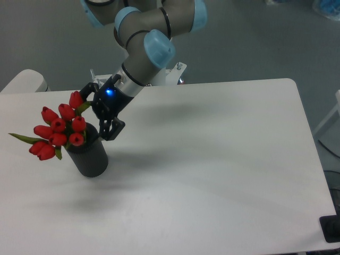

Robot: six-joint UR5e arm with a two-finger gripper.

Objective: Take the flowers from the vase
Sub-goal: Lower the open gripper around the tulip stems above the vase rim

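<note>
Hiding flowers' stems, vase, pincer spread wide beside topmost bud

Surface: a white rectangular table with rounded corners, filling most of the frame below the grey floor.
On it: a short dark grey-black ribbed cylindrical vase, standing upright at the left of the frame.
Shadows: soft grey patches fall right of the vase and near the table's upper middle.

The gripper sits right beside the flowers and the vase, with bare table on its other side.
</note>
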